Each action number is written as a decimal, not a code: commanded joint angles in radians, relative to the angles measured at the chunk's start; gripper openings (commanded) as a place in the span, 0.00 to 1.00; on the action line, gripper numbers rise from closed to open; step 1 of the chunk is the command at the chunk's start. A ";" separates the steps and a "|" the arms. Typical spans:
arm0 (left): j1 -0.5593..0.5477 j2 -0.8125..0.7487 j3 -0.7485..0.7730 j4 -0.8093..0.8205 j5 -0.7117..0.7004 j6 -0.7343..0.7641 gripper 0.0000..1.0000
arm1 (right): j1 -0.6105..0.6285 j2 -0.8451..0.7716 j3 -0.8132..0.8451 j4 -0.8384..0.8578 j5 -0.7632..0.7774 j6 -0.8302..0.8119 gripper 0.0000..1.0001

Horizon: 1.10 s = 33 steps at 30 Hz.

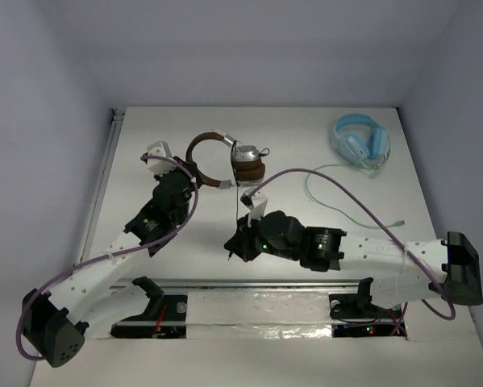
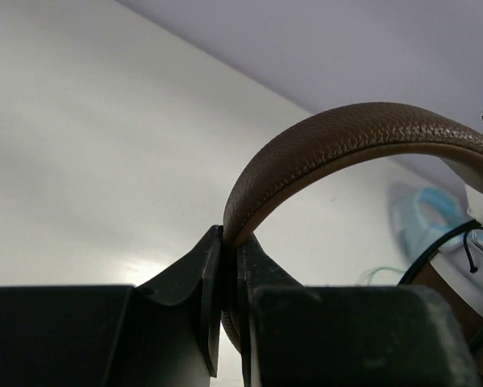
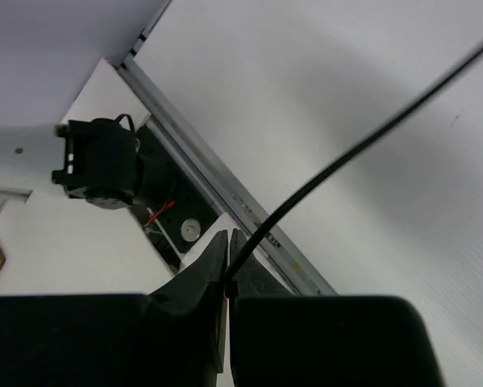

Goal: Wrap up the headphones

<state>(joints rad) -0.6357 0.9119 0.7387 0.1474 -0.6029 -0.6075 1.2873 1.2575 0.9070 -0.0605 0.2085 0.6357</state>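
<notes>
The headphones (image 1: 225,161) are held up above the back middle of the table, with a brown headband (image 1: 199,145), a silver earcup (image 1: 245,151) and a brown ear pad (image 1: 247,170). My left gripper (image 1: 190,171) is shut on the headband, which arches up and right from the jaws in the left wrist view (image 2: 346,137); the left gripper (image 2: 229,242) pinches its middle. A thin black cable (image 1: 236,211) runs down from the earcup to my right gripper (image 1: 236,242). In the right wrist view the right gripper (image 3: 228,246) is shut on the cable (image 3: 346,161), which rises taut to the upper right.
Light blue headphones (image 1: 360,141) lie at the back right, their pale green cable (image 1: 338,201) trailing toward the right arm; they also show in the left wrist view (image 2: 422,218). A metal rail (image 1: 249,282) crosses the near edge by the arm bases (image 3: 100,165).
</notes>
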 commanded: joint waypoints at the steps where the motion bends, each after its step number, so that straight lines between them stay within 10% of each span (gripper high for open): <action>1: -0.109 0.044 -0.010 0.015 -0.196 0.037 0.00 | 0.012 -0.035 0.099 -0.171 -0.125 -0.053 0.00; 33: -0.430 0.070 -0.144 -0.177 -0.117 -0.264 0.00 | -0.134 -0.119 -0.152 0.497 0.537 0.306 0.06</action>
<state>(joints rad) -1.0508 0.9646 0.5827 -0.0299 -0.7143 -0.8234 1.1866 1.1484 0.7708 0.2913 0.6922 0.8707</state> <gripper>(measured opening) 0.053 0.060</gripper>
